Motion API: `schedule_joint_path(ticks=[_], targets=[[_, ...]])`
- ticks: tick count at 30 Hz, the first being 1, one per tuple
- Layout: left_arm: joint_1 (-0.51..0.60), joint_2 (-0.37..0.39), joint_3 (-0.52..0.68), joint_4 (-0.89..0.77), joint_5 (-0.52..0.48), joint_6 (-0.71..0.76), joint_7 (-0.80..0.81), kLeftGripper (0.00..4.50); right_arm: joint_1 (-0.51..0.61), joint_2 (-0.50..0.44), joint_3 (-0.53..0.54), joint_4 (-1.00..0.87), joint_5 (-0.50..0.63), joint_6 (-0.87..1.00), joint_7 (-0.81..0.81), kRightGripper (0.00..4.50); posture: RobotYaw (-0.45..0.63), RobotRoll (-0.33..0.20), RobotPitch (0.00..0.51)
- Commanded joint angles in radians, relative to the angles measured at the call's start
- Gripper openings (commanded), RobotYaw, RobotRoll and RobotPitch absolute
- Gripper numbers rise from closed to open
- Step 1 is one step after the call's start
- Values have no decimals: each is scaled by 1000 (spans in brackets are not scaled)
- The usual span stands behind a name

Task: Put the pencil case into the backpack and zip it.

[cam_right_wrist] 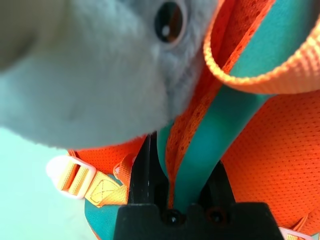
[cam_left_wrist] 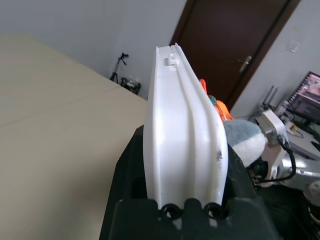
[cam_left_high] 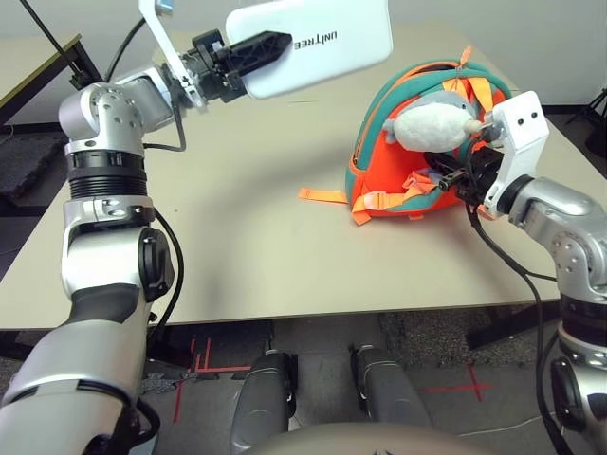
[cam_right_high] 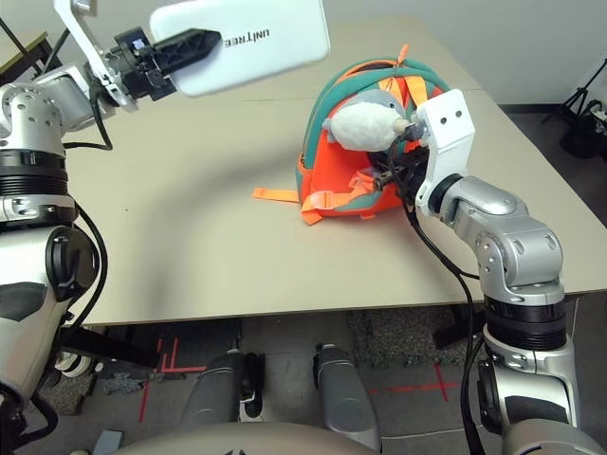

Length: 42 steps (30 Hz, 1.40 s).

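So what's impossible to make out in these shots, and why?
- The backpack's inside: in both eye views its front and the plush toy face the camera.
- The plush toy's far end: cut off by the right wrist view's edge.
- The white case's underside: turned away in both eye views.
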Motion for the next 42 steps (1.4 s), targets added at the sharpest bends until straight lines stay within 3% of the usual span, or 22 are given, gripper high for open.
schedule_joint_path(ticks=[1, 12, 22, 29, 36, 42], targets=[[-7, -14, -18, 28, 25, -36, -37, 1204, 12, 3, 19, 15, -5, 7, 0, 171, -252, 0, 85], [-47, -48, -156, 139, 169, -134, -159, 1204, -10, -1, 27, 25, -11, 2, 5, 171, -248, 0, 92], [-180, -183, -293, 389, 354, -345, -306, 1204, -26, 1, 35, 43, -20, -7, 7, 171, -250, 0, 94], [-295, -319, -233, 611, 424, -449, -177, 1204, -29, 11, 41, 37, -24, -5, 1, 171, -278, 0, 96], [-312, -393, -180, 674, 456, -513, -48, 1204, -34, 21, 49, 37, -34, -11, -2, 171, -287, 0, 91], [-311, -336, -118, 628, 429, -484, -86, 3370, -36, 22, 53, 43, -39, -16, 3, 171, -272, 0, 90]])
